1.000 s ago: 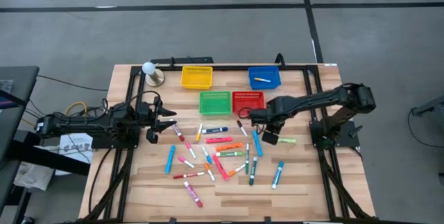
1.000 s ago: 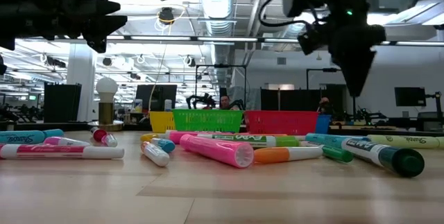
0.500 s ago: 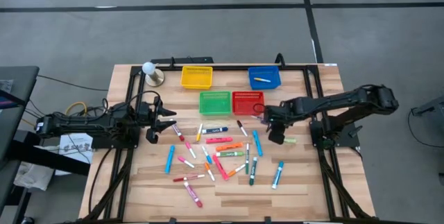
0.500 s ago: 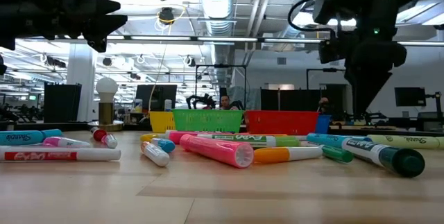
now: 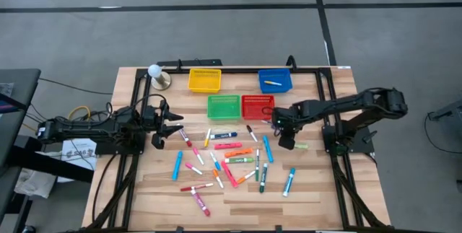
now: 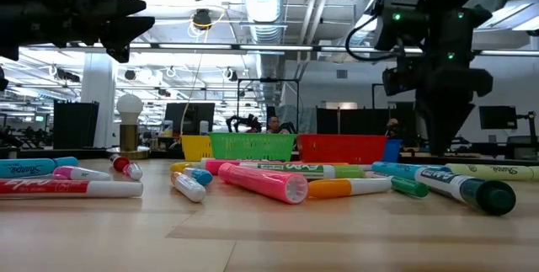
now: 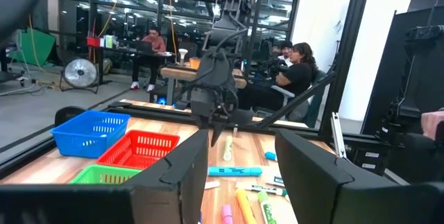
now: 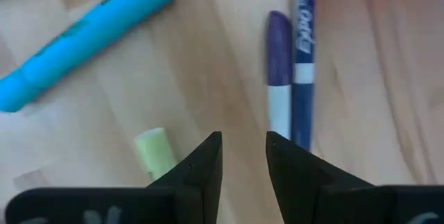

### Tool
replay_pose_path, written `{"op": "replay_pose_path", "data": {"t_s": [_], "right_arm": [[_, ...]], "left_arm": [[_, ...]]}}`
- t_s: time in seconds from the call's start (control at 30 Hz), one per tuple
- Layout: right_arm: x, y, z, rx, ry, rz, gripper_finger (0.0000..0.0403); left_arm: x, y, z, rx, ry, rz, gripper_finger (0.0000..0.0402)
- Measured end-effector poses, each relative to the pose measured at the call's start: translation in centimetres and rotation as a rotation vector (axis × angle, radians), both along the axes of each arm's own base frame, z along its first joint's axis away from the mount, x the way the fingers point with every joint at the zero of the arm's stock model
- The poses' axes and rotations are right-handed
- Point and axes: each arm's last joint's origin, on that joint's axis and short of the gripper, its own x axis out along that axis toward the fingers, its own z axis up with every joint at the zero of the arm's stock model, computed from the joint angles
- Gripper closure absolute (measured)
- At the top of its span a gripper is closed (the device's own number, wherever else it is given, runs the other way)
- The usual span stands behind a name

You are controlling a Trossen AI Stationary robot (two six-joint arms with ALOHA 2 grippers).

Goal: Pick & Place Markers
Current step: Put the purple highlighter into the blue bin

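Across the middle of the high view, the markers lie scattered on the wooden bench, most of them just below the green basket and the red basket. Further up sit a yellow basket and a blue basket with one yellow marker inside. At upper left of the bench stands a white bulb on a round base. At right of centre the right end effector hangs low over the bench with its fingers a little spread and nothing between them; below it lie a yellow-green marker, a light blue marker, a purple-capped marker and a dark blue marker reading "EXPO". At left of the high view the left end effector waits above the bench edge, fingers apart and empty. Low-view labels read "Sharpie" on a turquoise marker and on a pale green one.
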Motion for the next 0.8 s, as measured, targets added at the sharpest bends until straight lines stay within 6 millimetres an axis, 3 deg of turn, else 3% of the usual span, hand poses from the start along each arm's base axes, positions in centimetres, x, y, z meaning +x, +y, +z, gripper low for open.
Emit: {"op": "replay_pose_path", "data": {"t_s": [0.8], "right_arm": [[0.05,-1.04,-0.68,-0.018,-0.055,-0.031,0.0300]], "left_arm": [[-0.01,0.00,0.07,0.000,-0.007,0.000,0.0234]]}}
